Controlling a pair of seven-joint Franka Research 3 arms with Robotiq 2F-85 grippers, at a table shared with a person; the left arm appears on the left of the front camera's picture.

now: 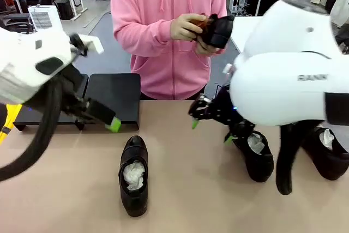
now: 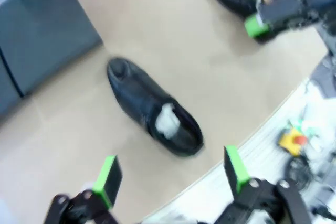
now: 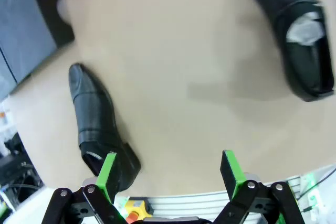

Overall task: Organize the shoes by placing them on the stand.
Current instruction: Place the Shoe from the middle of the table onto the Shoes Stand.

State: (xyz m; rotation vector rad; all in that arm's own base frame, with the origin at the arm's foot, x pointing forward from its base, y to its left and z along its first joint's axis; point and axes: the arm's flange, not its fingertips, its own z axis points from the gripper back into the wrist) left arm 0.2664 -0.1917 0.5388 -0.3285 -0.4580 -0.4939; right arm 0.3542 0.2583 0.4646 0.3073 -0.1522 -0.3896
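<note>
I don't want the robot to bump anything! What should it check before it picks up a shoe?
1. Left gripper open: ok.
2. Right gripper open: ok.
3. Middle shoe upright on the table, nothing touching it: ok.
4. Room on the stand: ok, the top that shows bears no shoe.
5. Person's hands away from the table: ok, they hold another shoe up high.
</note>
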